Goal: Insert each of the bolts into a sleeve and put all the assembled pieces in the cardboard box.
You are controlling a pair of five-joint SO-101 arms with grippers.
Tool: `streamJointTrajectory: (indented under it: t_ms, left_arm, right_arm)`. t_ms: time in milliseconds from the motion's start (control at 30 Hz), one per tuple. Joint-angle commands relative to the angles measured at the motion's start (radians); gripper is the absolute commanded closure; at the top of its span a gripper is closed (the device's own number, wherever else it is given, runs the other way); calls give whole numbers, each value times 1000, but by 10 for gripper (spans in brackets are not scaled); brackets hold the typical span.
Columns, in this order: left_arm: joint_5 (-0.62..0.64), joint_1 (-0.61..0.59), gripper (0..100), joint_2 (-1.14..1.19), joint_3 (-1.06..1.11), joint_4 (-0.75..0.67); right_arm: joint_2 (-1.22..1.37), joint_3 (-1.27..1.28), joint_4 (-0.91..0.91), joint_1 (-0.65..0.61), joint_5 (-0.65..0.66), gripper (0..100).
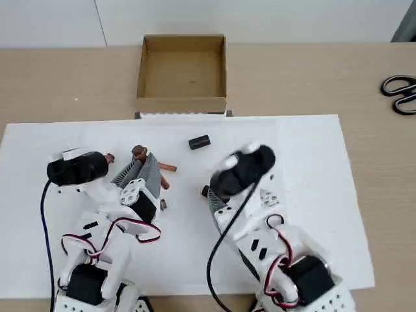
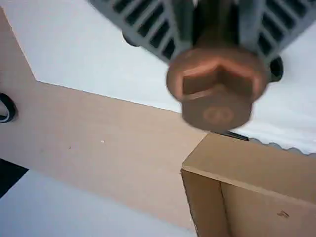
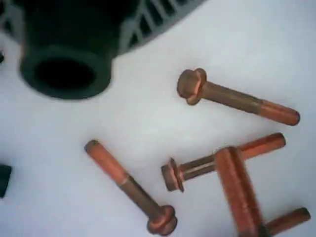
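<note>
My left gripper (image 1: 140, 164) is shut on a copper bolt (image 2: 216, 90), whose hex head (image 1: 138, 152) points towards the cardboard box (image 1: 183, 71); the grey fingers (image 2: 143, 24) clamp its shank. My right gripper (image 1: 209, 194) is shut on a black sleeve (image 3: 64, 69) with its open bore facing the bolts. Several loose bolts (image 3: 237, 96) lie on the white paper (image 1: 312, 149) between the two grippers, among them one (image 1: 168, 167) beside the left fingers. Another black sleeve (image 1: 199, 142) lies on the paper nearer the box. The open box (image 2: 247, 187) holds nothing.
Scissors (image 1: 400, 92) lie on the wooden table (image 1: 65, 78) at the far right. A dark part (image 3: 4, 180) shows at the right wrist view's edge. The paper's far right strip is bare.
</note>
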Motion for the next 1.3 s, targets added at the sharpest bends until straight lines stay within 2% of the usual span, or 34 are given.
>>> streamJointTrajectory:
  t_ms: [0,200,300,467,700,867,1267]
  left_arm:
    - [-5,9,994,-12,-7,-37]
    - [2,9,994,-15,-13,-40]
    - [71,9,994,-15,-56,-40]
    - [106,92,994,-11,-128,-37]
    - [106,124,994,-11,-151,-32]
    - [106,198,994,-12,-153,-5]
    - [106,204,994,-11,-99,2]
  right_arm:
    - [-85,86,-91,-5,61,995]
    - [-156,189,-117,-15,100,995]
    - [-196,233,-119,-68,133,995]
    - [-275,310,-143,-133,138,995]
    - [-321,353,-143,-131,140,995]
    - [-321,354,-168,-131,189,995]
    - [-321,345,-202,-131,216,995]
